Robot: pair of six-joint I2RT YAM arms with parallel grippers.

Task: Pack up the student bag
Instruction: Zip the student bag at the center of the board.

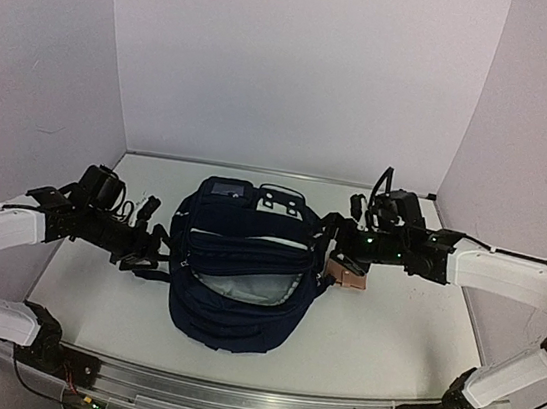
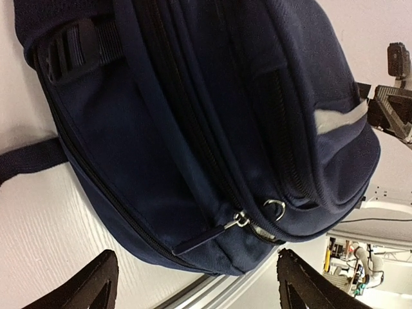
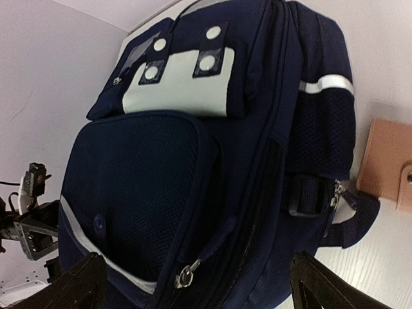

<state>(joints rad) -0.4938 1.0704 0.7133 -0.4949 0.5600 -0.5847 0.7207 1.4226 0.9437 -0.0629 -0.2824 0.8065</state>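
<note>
— Left of the student bag (image 1: 238, 260), the left gripper (image 1: 152, 244) is splayed wide, nothing in it, just beside the fabric.
— And the right gripper (image 1: 328, 234)?
— Released too, right of the bag, tan wallet (image 1: 347, 275) close by. Bag's in the middle of the table (image 1: 408, 328), main zip gaping.

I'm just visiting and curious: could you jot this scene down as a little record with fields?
Bag: large navy-blue fabric backpack, lying mid-table, one compartment unzipped, pale lining showing
Beside it: flat tan wallet, on its right
Left claw: open, empty, at bag's left side
Right claw: open, empty, near the wallet
Surface: white table
</note>
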